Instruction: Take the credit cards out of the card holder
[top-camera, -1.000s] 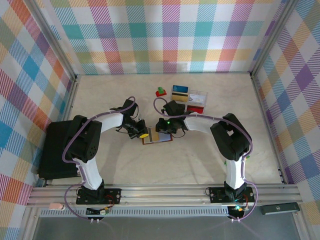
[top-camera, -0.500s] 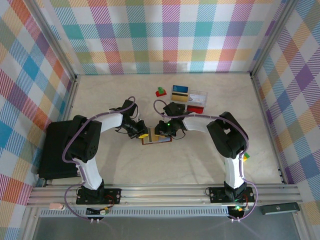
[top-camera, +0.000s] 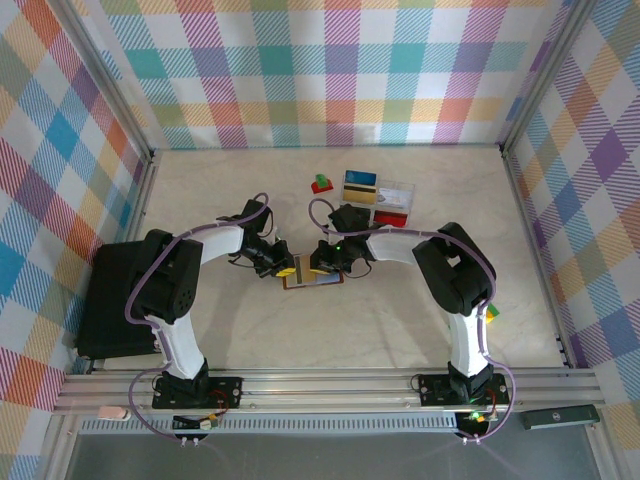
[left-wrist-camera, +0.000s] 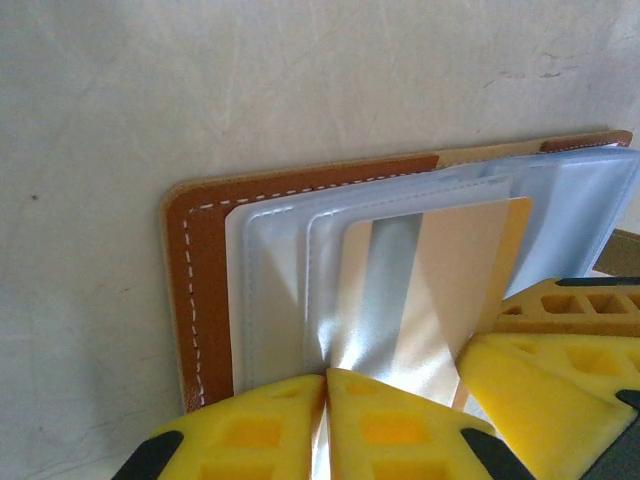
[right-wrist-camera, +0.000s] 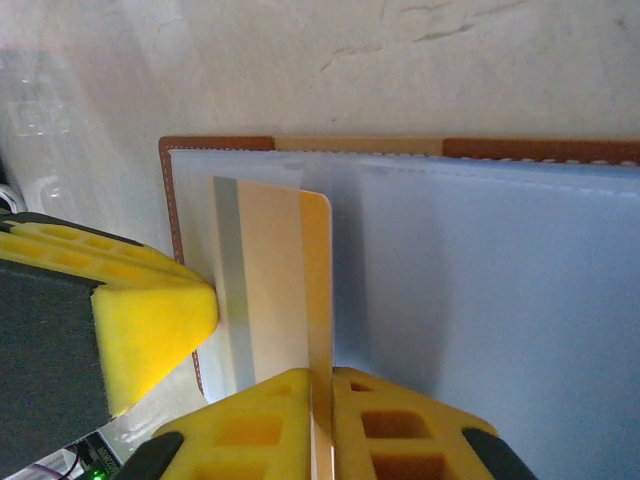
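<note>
extraction step: card holder (top-camera: 313, 277) lying open on the table (top-camera: 400, 330) between both arms, right gripper (right-wrist-camera: 320, 400) clenched on the edge of a gold credit card (right-wrist-camera: 275, 280) at the clear sleeves (left-wrist-camera: 270, 270), left gripper (left-wrist-camera: 325, 400) pinched shut at the sleeves' rim, hold on them unclear. draw straight along the pocket, flat and slow; pin the holder down.

Beige, marbled table (top-camera: 400, 330) enclosed by plaid walls (top-camera: 330, 70). Far centre: red-and-green block (top-camera: 321, 184), then a blue card (top-camera: 360, 184) and a gold card in a clear box (top-camera: 396, 192) also holding something red. Left: black case (top-camera: 108, 300), lying flat. Near edge: metal rail (top-camera: 330, 388) spanning the table's width; a dark bar (top-camera: 560, 417) lies beyond its right end.
</note>
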